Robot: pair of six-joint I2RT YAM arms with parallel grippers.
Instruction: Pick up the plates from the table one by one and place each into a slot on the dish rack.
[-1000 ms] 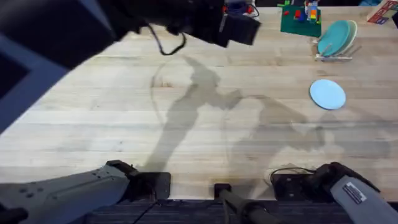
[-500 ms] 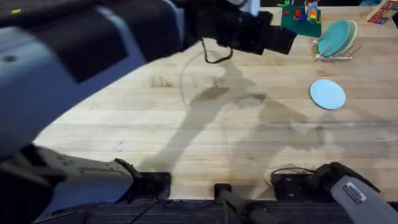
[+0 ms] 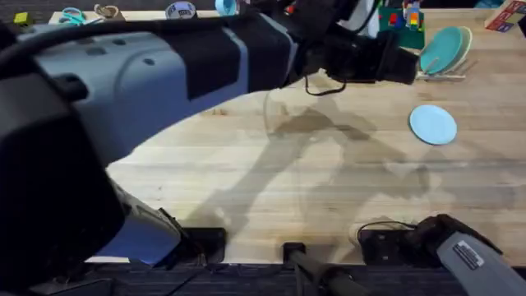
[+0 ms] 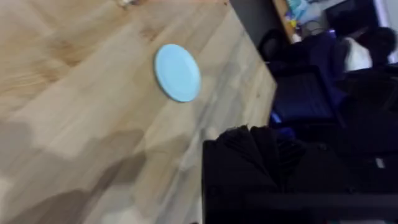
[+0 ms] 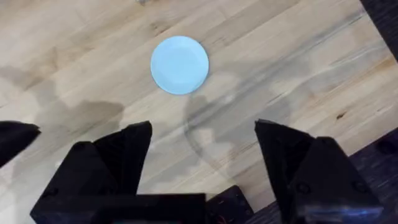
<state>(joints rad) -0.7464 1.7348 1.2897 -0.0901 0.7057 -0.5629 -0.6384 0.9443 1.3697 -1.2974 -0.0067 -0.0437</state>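
The blue plate (image 3: 432,124) lies flat on the worktop (image 3: 329,189), near the rack (image 3: 441,74) holding a teal plate (image 3: 441,49). My right jaws (image 5: 202,155) stand apart; my left jaws are shut.

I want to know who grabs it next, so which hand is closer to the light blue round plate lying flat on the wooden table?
Left, probably. The left hand hovers just beyond the light blue round plate, toward the table's far side. The right hand hangs open, back near its base.

Matt blue plate (image 5: 180,65) on grainy wooden table (image 5: 298,56)
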